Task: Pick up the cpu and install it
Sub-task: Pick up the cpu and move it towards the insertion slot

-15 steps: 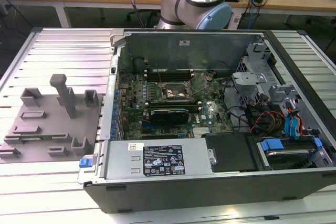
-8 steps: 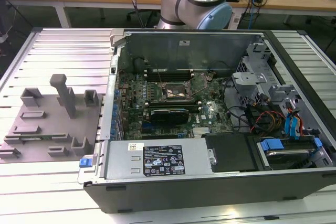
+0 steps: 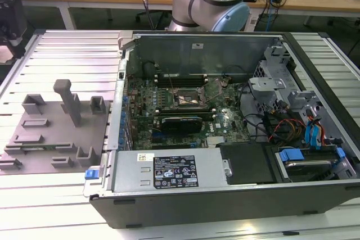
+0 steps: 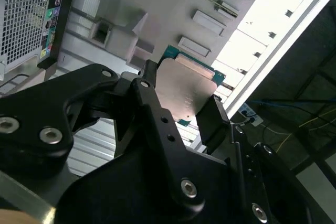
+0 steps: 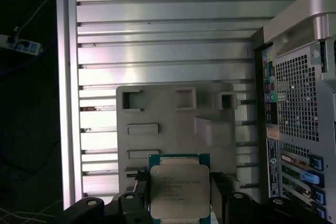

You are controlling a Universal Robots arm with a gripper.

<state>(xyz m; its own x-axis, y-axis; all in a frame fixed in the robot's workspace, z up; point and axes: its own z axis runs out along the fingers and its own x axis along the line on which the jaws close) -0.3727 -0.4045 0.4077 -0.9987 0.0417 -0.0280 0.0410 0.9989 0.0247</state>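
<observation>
I've got the gripper (image 5: 178, 199) clamped on the cpu (image 5: 178, 184) by two opposite edges, hanging above the grey fixture plate (image 5: 173, 114), not touching it. Risk imo: thin-edge grip, so a jolt could tilt/drop it; any skew at the mobo socket (image 3: 188, 100) = bent pins.

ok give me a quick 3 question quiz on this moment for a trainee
1. True or false: the end effector is empty.
2. Multiple choice: in the first wrist view, what lies beyond the cpu? A) a grey fixture plate B) a keyboard C) a red bin
3. Fill in: in the exterior view, the computer case lies with its side ____, so the motherboard is exposed.

Key
1. False: it is shut on the cpu.
2. A
3. open
</observation>
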